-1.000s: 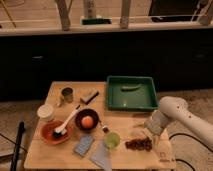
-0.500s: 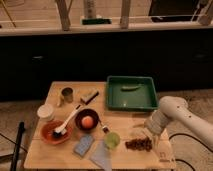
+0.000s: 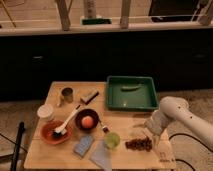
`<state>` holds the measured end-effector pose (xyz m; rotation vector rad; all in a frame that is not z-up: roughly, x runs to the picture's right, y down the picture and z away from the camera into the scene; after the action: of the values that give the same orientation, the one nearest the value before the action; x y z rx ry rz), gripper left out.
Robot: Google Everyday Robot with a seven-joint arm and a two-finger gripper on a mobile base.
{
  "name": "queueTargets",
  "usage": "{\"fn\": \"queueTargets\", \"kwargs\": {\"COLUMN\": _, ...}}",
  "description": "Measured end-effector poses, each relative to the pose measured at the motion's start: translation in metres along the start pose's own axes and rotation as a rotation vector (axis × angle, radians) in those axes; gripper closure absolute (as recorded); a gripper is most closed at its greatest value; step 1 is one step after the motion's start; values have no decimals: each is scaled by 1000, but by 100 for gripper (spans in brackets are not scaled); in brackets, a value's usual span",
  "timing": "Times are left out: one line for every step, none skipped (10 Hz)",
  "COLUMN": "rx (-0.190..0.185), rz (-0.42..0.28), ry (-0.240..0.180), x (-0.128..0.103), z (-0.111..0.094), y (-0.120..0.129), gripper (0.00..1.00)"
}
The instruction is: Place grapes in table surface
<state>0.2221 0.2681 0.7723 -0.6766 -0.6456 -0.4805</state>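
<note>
one bunch of grapes (image 3: 138,144) lies on the bench (image 3: 124,119) near its front right corner. the one gripper (image 3: 150,132) hangs just beside it; clenched or released, i cannot tell. one green tray (image 3: 120,100) sits at the back right corner.

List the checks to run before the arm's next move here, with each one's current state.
1. Grapes lie on the table surface: ok.
2. Grapes are outside the green tray: ok.
3. Grapes sit apart from the light green round object: ok.
4. Gripper is just behind the grapes, at the table's right side: ok.
5. Gripper is free of the grapes: cannot tell.
</note>
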Motion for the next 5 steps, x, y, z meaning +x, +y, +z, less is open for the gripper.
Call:
{"fn": "queueTargets", "kwargs": {"rx": 4, "rz": 1, "ry": 2, "x": 1, "z": -1, "y": 1, "gripper": 20}}
{"fn": "queueTargets", "kwargs": {"rx": 10, "rz": 1, "ry": 4, "x": 1, "z": -2, "y": 0, "gripper": 20}}
{"fn": "queueTargets", "kwargs": {"rx": 17, "rz": 1, "ry": 6, "x": 2, "z": -4, "y": -1, "gripper": 20}}
{"fn": "queueTargets", "kwargs": {"rx": 17, "rz": 2, "ry": 6, "x": 2, "z": -4, "y": 0, "gripper": 20}}
{"fn": "queueTargets", "kwargs": {"rx": 17, "rz": 4, "ry": 7, "x": 2, "z": -4, "y": 1, "gripper": 20}}
